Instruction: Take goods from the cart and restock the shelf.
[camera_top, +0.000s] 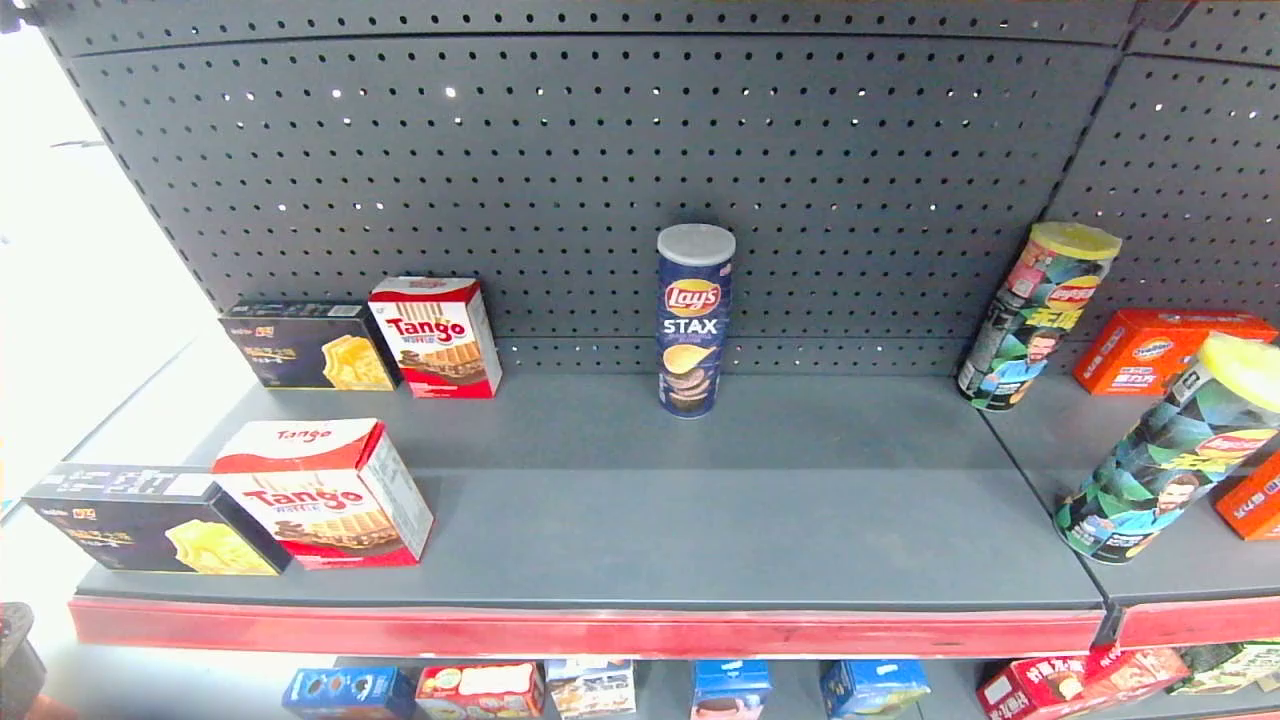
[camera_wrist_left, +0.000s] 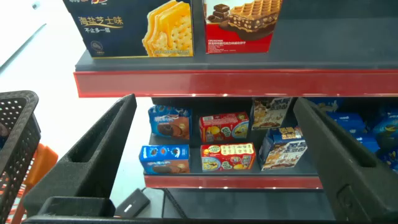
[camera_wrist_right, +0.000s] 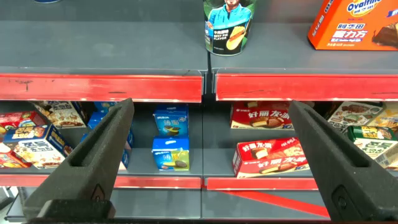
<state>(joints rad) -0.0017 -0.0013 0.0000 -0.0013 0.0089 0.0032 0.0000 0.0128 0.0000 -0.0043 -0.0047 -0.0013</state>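
The grey shelf (camera_top: 700, 520) with a red front strip holds a blue chips can (camera_top: 693, 320) upright at the back middle. Two red wafer boxes (camera_top: 325, 495) and two black cracker boxes (camera_top: 150, 520) stand at its left. Two green chips cans (camera_top: 1035, 320) lean at the right. My left gripper (camera_wrist_left: 213, 102) is open and holds nothing, below the shelf's front edge, facing the lower shelves. A black mesh cart basket (camera_wrist_left: 15, 143) is beside it. My right gripper (camera_wrist_right: 211, 104) is open too, facing the lower shelves under a green can (camera_wrist_right: 229, 28).
Orange boxes (camera_top: 1165, 350) sit on the neighbouring shelf at the right. Lower shelves carry blue cookie boxes (camera_wrist_left: 165, 158) and red boxes (camera_wrist_right: 270, 155). A perforated back panel (camera_top: 600, 150) closes the shelf. Bare shelf surface lies between the wafer boxes and the green cans.
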